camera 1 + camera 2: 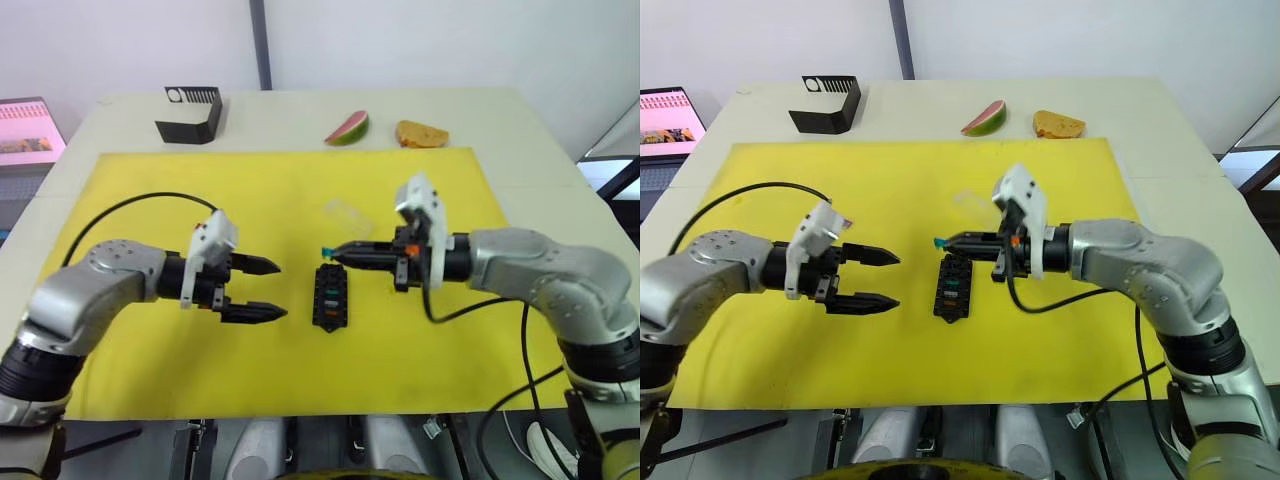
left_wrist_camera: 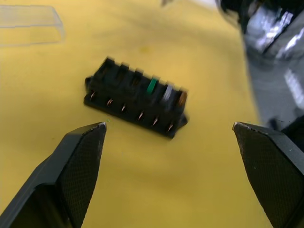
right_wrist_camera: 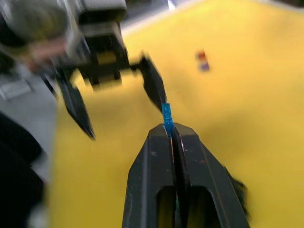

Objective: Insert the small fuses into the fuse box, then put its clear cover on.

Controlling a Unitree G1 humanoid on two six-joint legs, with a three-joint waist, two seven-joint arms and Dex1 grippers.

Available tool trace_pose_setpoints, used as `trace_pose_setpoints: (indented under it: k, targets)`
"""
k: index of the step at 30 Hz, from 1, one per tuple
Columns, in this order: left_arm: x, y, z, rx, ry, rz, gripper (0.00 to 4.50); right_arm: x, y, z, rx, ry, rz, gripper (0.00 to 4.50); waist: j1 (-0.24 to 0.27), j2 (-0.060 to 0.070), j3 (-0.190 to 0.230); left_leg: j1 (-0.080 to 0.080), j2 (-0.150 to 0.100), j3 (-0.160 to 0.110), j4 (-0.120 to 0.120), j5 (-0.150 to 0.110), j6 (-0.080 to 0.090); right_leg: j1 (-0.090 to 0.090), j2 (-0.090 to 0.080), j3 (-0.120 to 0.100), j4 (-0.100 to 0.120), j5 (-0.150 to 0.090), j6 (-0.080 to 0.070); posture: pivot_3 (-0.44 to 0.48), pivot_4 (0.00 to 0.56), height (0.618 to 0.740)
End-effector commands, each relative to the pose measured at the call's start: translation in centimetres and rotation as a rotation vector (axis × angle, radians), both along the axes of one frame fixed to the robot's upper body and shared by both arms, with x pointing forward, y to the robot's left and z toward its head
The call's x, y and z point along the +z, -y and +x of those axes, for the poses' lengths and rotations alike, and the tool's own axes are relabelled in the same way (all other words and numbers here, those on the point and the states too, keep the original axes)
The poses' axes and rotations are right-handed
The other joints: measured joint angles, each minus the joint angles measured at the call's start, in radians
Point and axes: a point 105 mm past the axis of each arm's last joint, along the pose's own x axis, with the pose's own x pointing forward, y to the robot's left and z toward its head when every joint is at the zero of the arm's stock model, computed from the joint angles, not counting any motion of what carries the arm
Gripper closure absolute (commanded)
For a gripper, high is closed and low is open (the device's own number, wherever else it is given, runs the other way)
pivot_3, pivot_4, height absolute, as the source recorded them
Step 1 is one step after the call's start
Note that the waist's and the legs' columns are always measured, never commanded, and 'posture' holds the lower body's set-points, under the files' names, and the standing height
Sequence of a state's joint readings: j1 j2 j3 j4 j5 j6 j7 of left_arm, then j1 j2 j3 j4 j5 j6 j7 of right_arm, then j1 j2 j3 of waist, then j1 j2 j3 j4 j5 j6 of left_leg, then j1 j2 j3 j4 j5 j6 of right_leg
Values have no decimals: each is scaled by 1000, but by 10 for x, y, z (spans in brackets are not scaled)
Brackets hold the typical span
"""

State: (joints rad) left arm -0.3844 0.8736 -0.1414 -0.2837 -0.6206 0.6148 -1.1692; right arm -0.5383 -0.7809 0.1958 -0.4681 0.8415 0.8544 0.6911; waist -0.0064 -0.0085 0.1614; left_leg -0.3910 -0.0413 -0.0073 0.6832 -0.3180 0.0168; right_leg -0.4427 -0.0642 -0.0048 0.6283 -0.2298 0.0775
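Observation:
The black fuse box lies mid-mat; in the left wrist view the fuse box holds green, grey and amber small fuses in one row. My right gripper hovers just above the box's far end, shut on a teal fuse, which sticks out past the fingertips. A red and a purple fuse lie loose on the mat. Left of the box, my left gripper is open and holds nothing. The clear cover rests flat on the mat beyond the box.
The yellow mat covers most of the table. At the back stand a larger black angular box, a watermelon slice and a piece of bread. A lit screen sits off the table's left edge.

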Motion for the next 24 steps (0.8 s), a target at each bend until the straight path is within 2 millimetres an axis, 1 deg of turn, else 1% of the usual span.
trace_pose_setpoints:
  k: [1,4,10,15,24]
  targets:
    - [4,7,7,-31,136,2,40,-10,-2,0,67,162,-99,4500,0,0,0,0,0,0,0,0,0,0,0,0,0,0,0,0,150,740]
    - [-1,11,13,-43,176,13,40,-20,-2,2,91,210,-144,4500,-2,0,0,0,0,0,0,0,0,0,0,0,0,0,0,0,150,740]
    - [-10,20,15,-86,215,34,40,-25,-1,9,98,265,-179,4500,-2,0,0,0,0,0,0,0,0,0,0,0,0,0,0,0,150,740]
    - [-10,23,20,-85,243,33,40,-30,-1,12,109,275,-196,4500,0,0,0,0,0,0,1,0,0,0,0,0,1,0,0,0,150,740]
    - [-11,26,22,-93,261,39,40,-38,-1,14,121,271,-219,4500,-1,0,0,0,0,0,1,0,0,0,1,0,1,0,0,0,150,740]
